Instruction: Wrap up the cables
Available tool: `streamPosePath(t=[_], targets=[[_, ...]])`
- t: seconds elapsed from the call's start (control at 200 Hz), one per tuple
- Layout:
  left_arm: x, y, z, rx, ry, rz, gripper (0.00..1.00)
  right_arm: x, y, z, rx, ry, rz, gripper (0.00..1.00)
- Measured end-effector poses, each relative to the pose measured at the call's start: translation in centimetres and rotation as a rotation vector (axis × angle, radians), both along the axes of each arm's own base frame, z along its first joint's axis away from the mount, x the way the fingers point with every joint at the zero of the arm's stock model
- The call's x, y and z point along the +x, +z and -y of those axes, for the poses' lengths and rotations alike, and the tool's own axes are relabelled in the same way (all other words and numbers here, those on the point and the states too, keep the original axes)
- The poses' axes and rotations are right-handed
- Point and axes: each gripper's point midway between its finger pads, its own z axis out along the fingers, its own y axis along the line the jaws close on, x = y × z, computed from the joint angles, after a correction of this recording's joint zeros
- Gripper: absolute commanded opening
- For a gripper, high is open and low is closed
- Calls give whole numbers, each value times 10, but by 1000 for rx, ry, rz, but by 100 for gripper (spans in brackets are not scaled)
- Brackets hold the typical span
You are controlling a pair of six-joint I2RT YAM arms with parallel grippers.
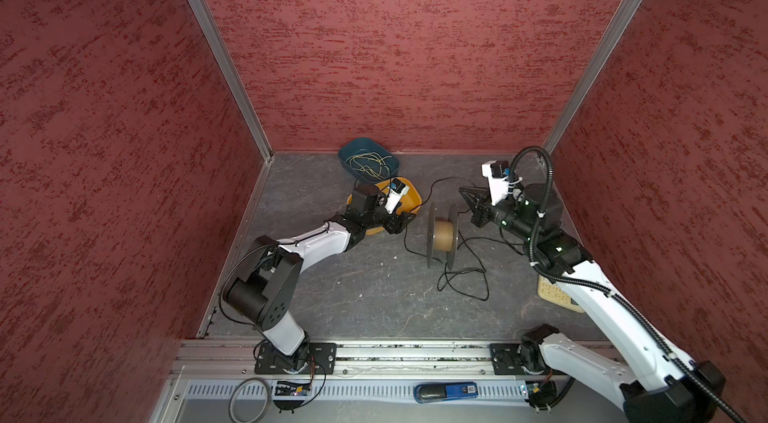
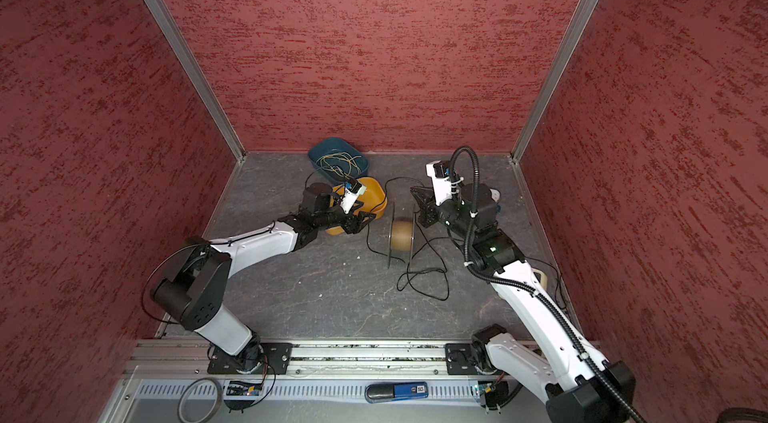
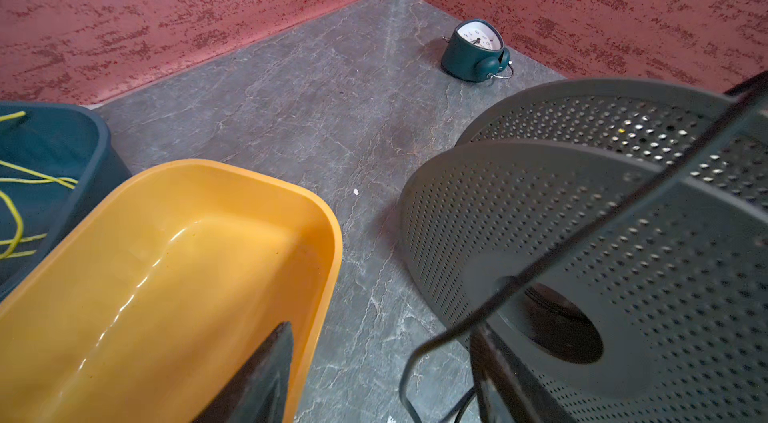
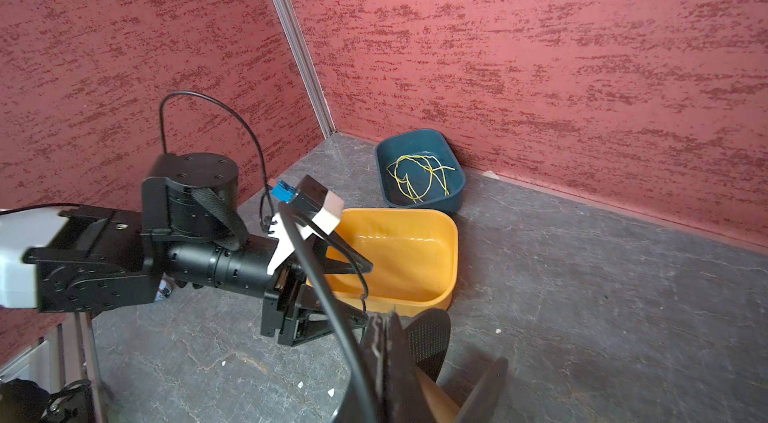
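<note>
The cables are one thin black cord [image 1: 451,178] [image 2: 399,178]. It lies in loops on the floor beside a grey perforated spool [image 1: 442,236] [image 2: 401,234] with a cardboard core. From there it arcs through the air between my grippers. My left gripper [image 1: 409,220] [image 2: 368,222] [image 3: 374,392] [image 4: 368,292] is open at the spool's left, and the cord [image 3: 540,267] passes between its jaws close to one finger. My right gripper [image 1: 462,191] [image 2: 412,191] [image 4: 384,321] is shut above the spool [image 4: 428,337]. The cord [image 4: 328,304] runs along its fingers and seems pinched there.
A yellow tray [image 1: 411,192] [image 3: 324,213] sits under my left wrist. Behind it is a blue tray [image 1: 349,150] [image 4: 415,136] holding yellow-green wire. A small clock [image 3: 469,55] lies near the right back corner. A beige power strip [image 1: 552,296] lies under the right arm.
</note>
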Motion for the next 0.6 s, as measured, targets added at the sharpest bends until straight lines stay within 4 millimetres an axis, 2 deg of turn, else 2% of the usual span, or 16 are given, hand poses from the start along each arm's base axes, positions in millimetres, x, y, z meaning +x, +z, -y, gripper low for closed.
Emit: streamPosePath(t=[0.19, 0.306, 0.416, 0.456, 0.496, 0.526, 0.551, 0.601], targets=[[7, -2, 9, -26, -27, 9, 45, -1, 5, 5, 28, -9, -4, 0], [8, 0, 12, -44, -37, 15, 29, 0, 9, 10, 51, -27, -11, 0], [8, 3, 14, -54, -43, 22, 26, 2, 12, 13, 75, -41, -12, 0], [9, 4, 14, -58, -44, 27, 32, 2, 14, 14, 83, -45, -12, 0], [9, 5, 15, -61, -45, 27, 51, 3, 15, 15, 91, -46, -11, 0], [9, 5, 15, -63, -47, 28, 62, 3, 17, 15, 98, -45, -8, 0], [8, 5, 15, -63, -52, 31, 66, 3, 18, 15, 103, -44, -5, 0], [8, 6, 16, -66, -55, 29, 67, 2, 20, 14, 112, -36, -3, 0]])
